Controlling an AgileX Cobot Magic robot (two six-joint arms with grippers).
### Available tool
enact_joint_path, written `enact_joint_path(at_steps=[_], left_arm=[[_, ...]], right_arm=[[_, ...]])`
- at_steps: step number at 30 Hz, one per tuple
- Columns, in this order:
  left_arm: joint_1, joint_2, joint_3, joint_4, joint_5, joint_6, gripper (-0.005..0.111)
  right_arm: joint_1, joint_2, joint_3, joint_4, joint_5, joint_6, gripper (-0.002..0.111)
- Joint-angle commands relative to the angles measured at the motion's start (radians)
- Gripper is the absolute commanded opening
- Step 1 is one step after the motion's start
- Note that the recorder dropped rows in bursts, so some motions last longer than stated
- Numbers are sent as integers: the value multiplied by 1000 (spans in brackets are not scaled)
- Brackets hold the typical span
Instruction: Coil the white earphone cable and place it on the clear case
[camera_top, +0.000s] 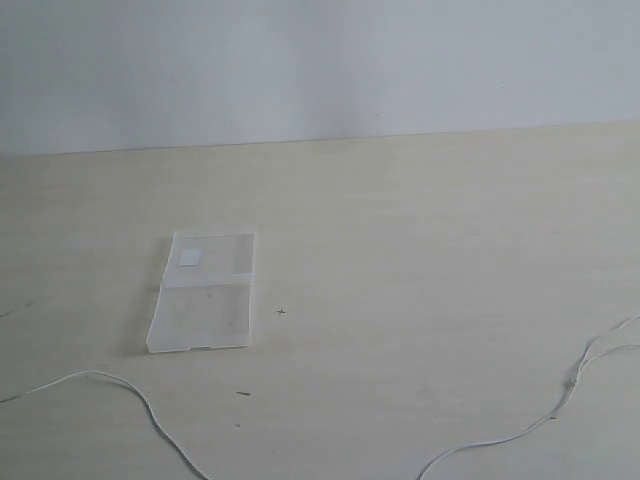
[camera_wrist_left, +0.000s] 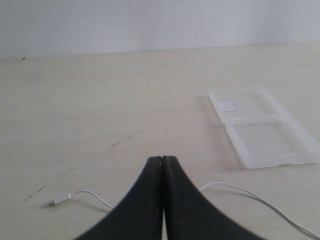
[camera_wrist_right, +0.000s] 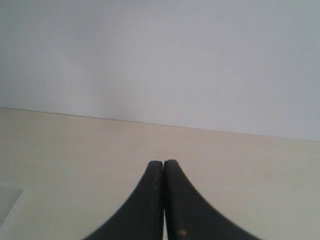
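The clear case (camera_top: 202, 291) lies open and flat on the pale table, its white sticker (camera_top: 189, 258) on the far panel. The white earphone cable (camera_top: 130, 391) runs along the table's near side, dipping out of the exterior view between a left stretch and a right stretch (camera_top: 580, 375). In the left wrist view the cable (camera_wrist_left: 250, 195) passes behind my black fingers, its plug (camera_wrist_left: 61, 199) lying on one side and the case (camera_wrist_left: 260, 127) beyond. My left gripper (camera_wrist_left: 163, 159) is shut and empty. My right gripper (camera_wrist_right: 163, 163) is shut and empty, facing the wall. Neither gripper shows in the exterior view.
A white wall (camera_top: 320, 60) closes the table's far edge. A few small dark specks (camera_top: 243, 393) mark the tabletop near the case. A corner of a pale flat thing (camera_wrist_right: 7, 205) shows at the right wrist view's edge.
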Motion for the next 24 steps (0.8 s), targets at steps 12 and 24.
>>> enact_joint_path(at_steps=[12, 24], left_arm=[[2, -6, 1, -12, -11, 0, 0], [2, -6, 1, -12, -11, 0, 0]], right_arm=[[-3, 288, -10, 167, -90, 85, 0], [149, 616, -127, 437, 561, -554, 0]])
